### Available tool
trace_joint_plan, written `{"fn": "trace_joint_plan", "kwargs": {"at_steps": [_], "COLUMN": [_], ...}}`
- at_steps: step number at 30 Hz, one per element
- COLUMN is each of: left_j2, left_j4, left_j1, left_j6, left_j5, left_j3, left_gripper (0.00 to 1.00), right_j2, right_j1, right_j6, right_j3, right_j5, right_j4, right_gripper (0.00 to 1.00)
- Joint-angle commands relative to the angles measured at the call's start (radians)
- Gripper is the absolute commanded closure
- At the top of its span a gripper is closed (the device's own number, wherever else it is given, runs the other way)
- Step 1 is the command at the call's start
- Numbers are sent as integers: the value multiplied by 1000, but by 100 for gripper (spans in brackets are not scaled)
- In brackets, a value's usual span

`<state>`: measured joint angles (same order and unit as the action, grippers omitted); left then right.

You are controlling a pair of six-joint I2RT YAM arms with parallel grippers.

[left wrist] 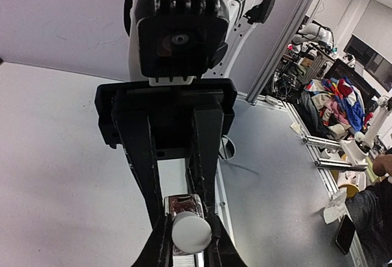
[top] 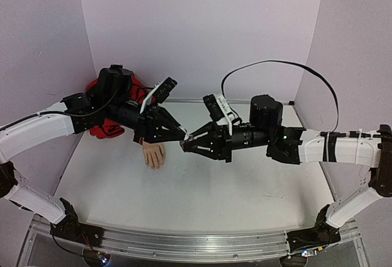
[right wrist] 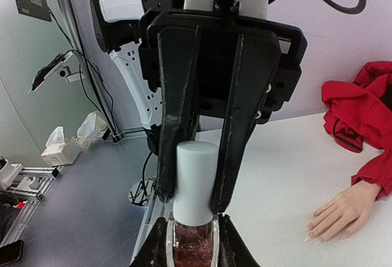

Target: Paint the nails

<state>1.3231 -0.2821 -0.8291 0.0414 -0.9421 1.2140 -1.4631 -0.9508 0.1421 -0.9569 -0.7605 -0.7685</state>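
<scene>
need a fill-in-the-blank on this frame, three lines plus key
1. The left fingers grip the polish bottle by its white ____.
2. Its glass body is held by the fingers of the ____ arm.
3. The mannequin hand lies on the table, in a ____ sleeve.
Missing: cap, right, red.

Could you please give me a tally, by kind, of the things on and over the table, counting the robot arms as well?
Mannequin hand: 1
Red sleeve: 1
Polish bottle: 1
White cap: 1
Robot arms: 2, the left arm and the right arm
Total: 6
</scene>
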Motion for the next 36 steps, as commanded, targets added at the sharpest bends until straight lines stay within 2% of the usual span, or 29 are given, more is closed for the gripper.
{"fn": "trace_joint_plan", "kwargs": {"at_steps": [1,4,6,9,15,20,27,31,33,36], "left_j2": [-5,-28,-41,-40,-4,39,89,95,96,96], "left_j4": [63,43,19,-5,-15,-17,-25,-39,-50,-62], "left_j1": [-15,-15,-15,-14,-16,-18,-28,-35,-39,-40], "left_j6": [-104,-148,-175,-217,-264,-280,-275,-264,-256,-247], "left_j5": [-25,133,230,300,334,330,300,309,324,336], "left_j3": [73,51,44,44,62,92,121,123,127,130], "left_gripper": [58,32,28,28,36,35,54,63,72,78], "right_j2": [88,97,95,86,60,39,28,15,8,-1], "right_j1": [-26,-27,-28,-34,-42,-51,-57,-58,-59,-61], "right_j6": [-180,-232,-245,-265,-285,-295,-300,-302,-300,-299], "right_j3": [55,91,107,111,95,80,72,66,62,56], "right_j5": [119,283,360,440,531,550,590,596,599,601], "right_j4": [-79,-88,-107,-111,-113,-110,-122,-126,-128,-131], "right_gripper": [100,100,100,100,100,100,100,100,100,100]}}
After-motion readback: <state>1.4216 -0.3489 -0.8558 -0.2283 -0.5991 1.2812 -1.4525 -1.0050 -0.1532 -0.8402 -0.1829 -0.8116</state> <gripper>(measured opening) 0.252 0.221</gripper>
